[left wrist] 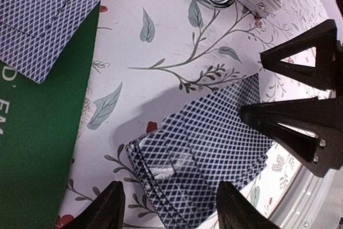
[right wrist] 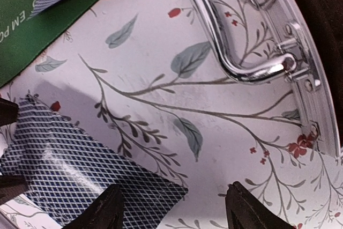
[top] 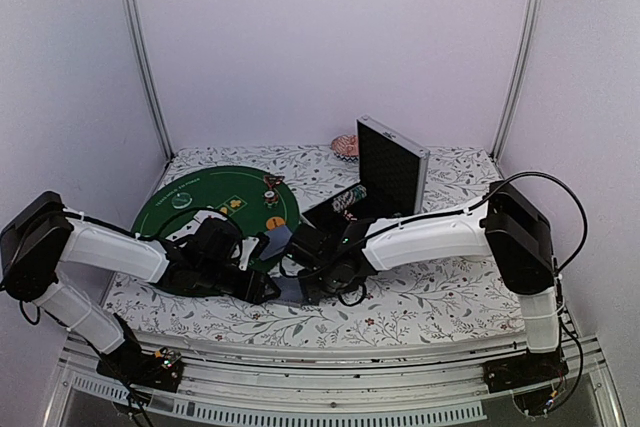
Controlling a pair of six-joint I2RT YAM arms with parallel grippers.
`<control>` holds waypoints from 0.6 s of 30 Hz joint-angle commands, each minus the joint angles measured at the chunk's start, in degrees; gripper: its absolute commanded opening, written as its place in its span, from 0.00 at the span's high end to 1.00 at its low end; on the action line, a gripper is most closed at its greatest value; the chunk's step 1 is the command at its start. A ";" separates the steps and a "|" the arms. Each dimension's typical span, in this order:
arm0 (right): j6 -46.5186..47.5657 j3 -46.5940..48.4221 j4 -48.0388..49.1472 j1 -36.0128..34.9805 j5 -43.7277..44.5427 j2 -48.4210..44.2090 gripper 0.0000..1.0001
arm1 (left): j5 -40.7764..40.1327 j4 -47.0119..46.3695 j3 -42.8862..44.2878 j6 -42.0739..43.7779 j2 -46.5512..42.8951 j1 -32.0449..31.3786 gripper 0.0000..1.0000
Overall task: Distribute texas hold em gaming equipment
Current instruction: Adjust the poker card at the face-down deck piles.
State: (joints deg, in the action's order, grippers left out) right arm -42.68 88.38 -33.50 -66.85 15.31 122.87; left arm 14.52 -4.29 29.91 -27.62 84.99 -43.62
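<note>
We see the floral table cloth (top: 430,307) spread across the booth floor. The round green mat (top: 215,185) lies on its left half, with its near rim hidden under the left arm (top: 110,247). The silver case (top: 392,169) stands lid up just right of the mat. The right arm (top: 430,237) covers much of its tray, and the wrist views catch its chrome handle (right wrist: 252,63) and part of its body.

The deck of playing cards (left wrist: 198,154) lies slightly fanned on the cloth just off the mat's edge, toward the cloth's near edge. In the top view the two wrists nearly bury it. The left gripper (left wrist: 170,213) hangs over the deck with its fingers spread and the deck's near corner between them; we cannot tell whether they touch it. The right gripper (right wrist: 177,213) is spread too, with one finger over the deck's corner.

A few loose cards (left wrist: 48,9) rest on the mat, cut off by the frame. Small poker chips (top: 272,193) sit on the mat's far right part, too tiny to count. Further poker chips (top: 348,199) show inside the case, half hidden
</note>
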 commanded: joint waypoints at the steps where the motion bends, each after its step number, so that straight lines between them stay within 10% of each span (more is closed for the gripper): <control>1: -0.40 -2.82 -4.75 -0.09 1.41 -2.62 0.33 | 0.48 1.86 -0.30 0.27 1.27 -0.80 0.39; 18: -2.97 -24.64 27.81 7.10 -21.87 -15.35 0.44 | 0.77 1.59 -0.19 0.55 1.85 -0.94 0.39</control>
State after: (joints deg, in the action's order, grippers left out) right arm -43.70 67.96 -16.16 -61.47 1.23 109.82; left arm 14.85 -4.91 29.98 -27.49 85.41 -43.64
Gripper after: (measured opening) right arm 0.594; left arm 0.606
